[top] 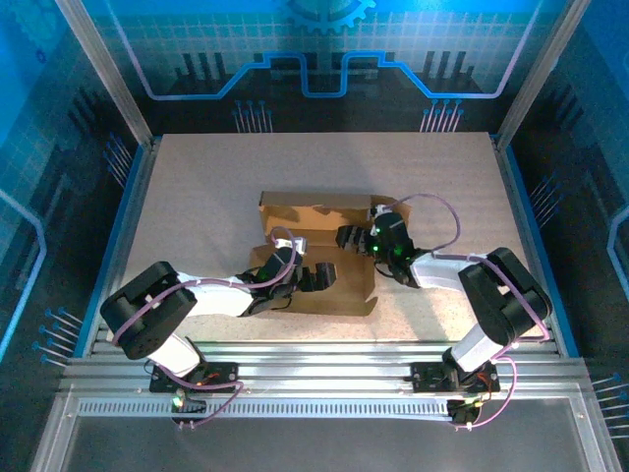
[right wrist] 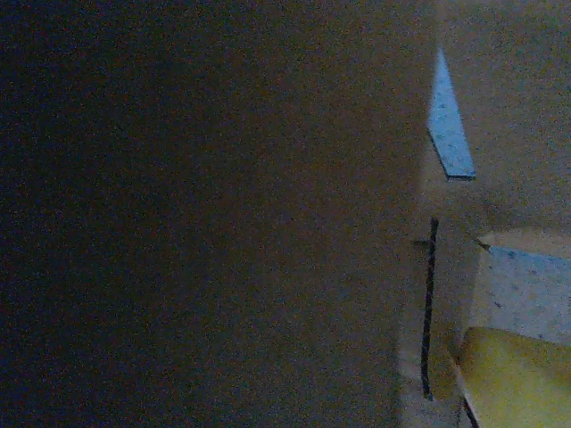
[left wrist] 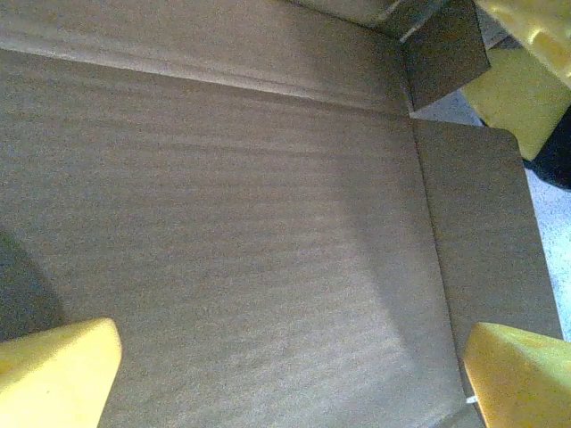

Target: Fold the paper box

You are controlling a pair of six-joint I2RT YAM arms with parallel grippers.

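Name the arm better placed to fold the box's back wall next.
Right, probably: the right claw sits close to the paper box's raised back wall; the left claw hovers open over the base.

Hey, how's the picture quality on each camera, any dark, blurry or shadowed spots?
Top view: sharp and evenly lit, blue-tinted surroundings around the paper box. Left wrist view: the cardboard is close and soft, with a shadow at lower left and blurred yellow fingertips. Right wrist view: very dark, nearly black on the left.
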